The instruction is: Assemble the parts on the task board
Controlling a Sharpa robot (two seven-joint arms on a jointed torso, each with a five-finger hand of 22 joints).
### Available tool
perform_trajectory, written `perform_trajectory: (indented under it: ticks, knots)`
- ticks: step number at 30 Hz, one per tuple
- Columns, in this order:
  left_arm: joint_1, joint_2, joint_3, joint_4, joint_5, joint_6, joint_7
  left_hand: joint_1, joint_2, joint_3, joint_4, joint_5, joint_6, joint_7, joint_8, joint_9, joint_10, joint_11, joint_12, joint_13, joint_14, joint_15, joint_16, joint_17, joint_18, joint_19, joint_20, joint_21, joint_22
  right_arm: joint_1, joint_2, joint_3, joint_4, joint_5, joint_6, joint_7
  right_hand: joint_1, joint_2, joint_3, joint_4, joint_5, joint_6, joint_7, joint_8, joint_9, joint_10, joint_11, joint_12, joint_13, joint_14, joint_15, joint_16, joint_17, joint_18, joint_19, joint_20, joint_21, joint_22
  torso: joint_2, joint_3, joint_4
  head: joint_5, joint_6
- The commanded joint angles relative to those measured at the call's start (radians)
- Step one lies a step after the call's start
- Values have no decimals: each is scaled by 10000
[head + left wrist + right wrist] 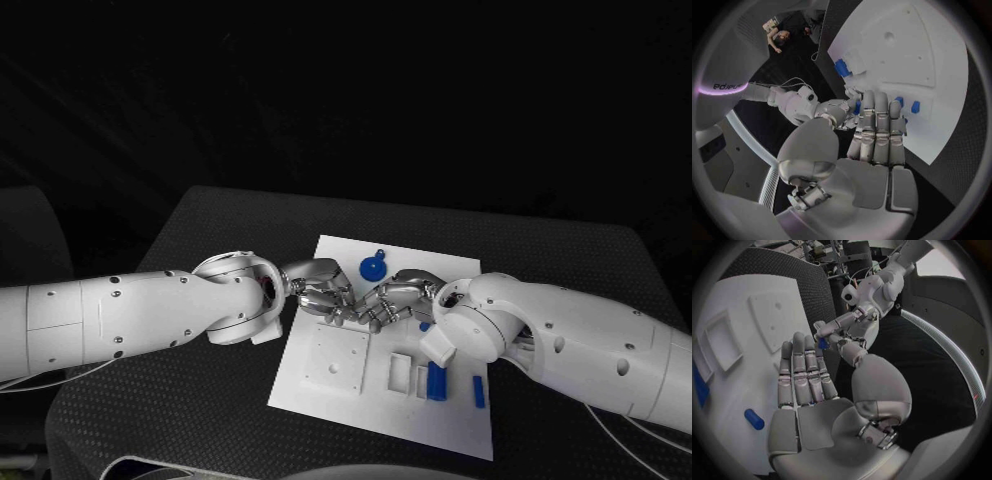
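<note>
On the black table (216, 420), white task board (361, 400), both robot hands meeting above it, left robot hand (320, 285) pinching a blue part (822, 343), right robot hand (397, 298) part open, fingers bent and close together.

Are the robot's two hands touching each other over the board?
Cannot tell. In the head view the left hand and right hand meet fingertip to fingertip, with no clear gap or contact.
</note>
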Motion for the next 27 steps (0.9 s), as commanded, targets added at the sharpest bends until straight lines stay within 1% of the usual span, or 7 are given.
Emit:
perform_trajectory:
  ticks: [1,3,7,8,11,13,27]
  knots:
    - [2,33,4,35,-48,-73,55,124,-8,80,3,-7,255,-209,48,17,85,-10,47,12,76,7,63,-10,-77,65,-36,58,224,-5,23,2,27,-42,6,67,109,25,176,19,-74,125,-24,67,0,132,-11,63,29,120,-30,91,8,123,77,14,74,224,-2,1,0,4,-2]
    - [2,40,4,30,-48,-71,54,123,-9,80,3,-7,256,-209,47,17,86,-10,47,12,76,7,64,-10,-77,65,-36,58,224,-5,25,2,27,-41,6,75,157,88,311,42,-139,236,-72,124,14,245,-62,117,57,166,-51,121,13,142,117,14,97,224,-1,1,2,7,-7]
    - [2,44,4,28,-46,-67,46,123,-9,80,4,-7,256,-209,47,17,86,-10,47,12,76,7,64,-10,-77,65,-36,58,224,-5,28,2,22,-34,-11,77,168,95,344,43,-152,262,-83,137,19,264,-70,125,62,179,-57,130,15,140,129,11,104,225,-1,-1,2,3,-9]
    - [2,49,4,28,-44,-67,47,123,-9,80,4,-7,256,-209,46,17,86,-10,47,12,76,7,64,-10,-77,65,-36,58,224,-5,32,2,20,-34,-7,70,283,214,482,58,-238,442,-161,240,67,444,-153,219,112,319,-119,211,47,141,247,-21,169,233,-1,-1,0,0,-7]
    - [2,65,4,31,-42,-59,47,122,-10,80,5,-7,257,-209,45,18,87,-10,46,13,77,7,64,-10,-77,65,-36,59,224,-5,44,2,29,-34,-2,64,360,307,730,77,-413,632,-247,348,135,658,-246,313,189,493,-207,317,95,142,441,-84,276,227,-1,0,-4,-3,-6]
    - [2,69,4,37,-40,-43,41,121,-11,81,6,-6,258,-209,44,18,87,-10,46,13,77,7,64,-11,-78,65,-36,59,224,-6,49,2,37,-34,-7,67,359,329,866,71,-615,705,-282,392,178,752,-287,342,238,569,-249,371,130,142,530,-124,327,220,-2,-1,-6,-8,-7]
    - [4,85,3,27,63,-3,-23,74,-34,81,68,10,233,-193,-5,9,70,0,24,16,62,15,52,-24,-86,57,-31,58,218,-6,29,2,58,25,-220,237,301,390,1055,-10,-885,890,-382,539,382,1033,-411,432,414,764,-356,519,269,142,748,-217,464,215,1,0,6,-22,-20]
